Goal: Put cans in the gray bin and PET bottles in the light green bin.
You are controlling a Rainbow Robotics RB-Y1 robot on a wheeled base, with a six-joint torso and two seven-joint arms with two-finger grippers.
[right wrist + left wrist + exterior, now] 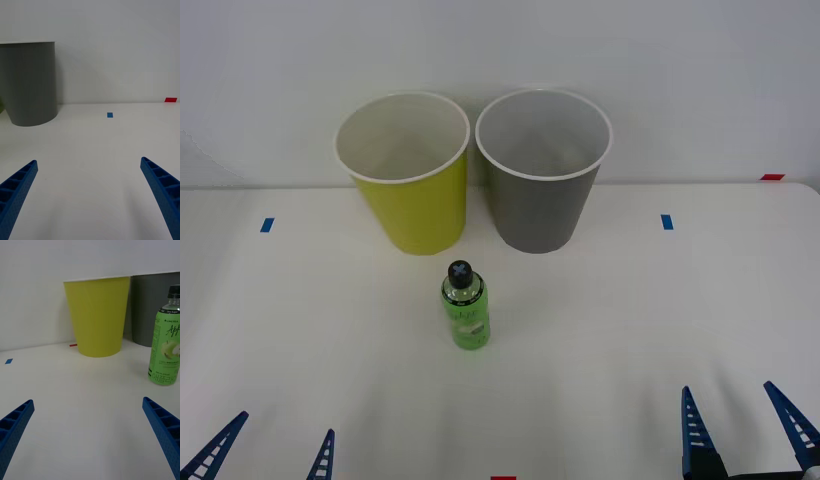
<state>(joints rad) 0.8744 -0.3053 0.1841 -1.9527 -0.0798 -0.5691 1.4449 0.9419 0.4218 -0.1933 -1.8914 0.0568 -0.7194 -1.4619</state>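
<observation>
The green bin (pixel 412 190) and the gray bin (pixel 540 185) stand side by side, almost touching, at the far edge of the surface (pixel 660 330), so the bottle (pixel 465 306), if it is released a little off centre, could fall into the wrong bin or strike a rim. The bottle stands upright near the middle of the surface, just before the gap between the bins, and it is tall and narrow, so a finger that touches it on one side could tip it over. Both the left hand (pixel 268 450) and the right hand (pixel 745 428) wait at the near edge with fingers apart and hold nothing.
</observation>
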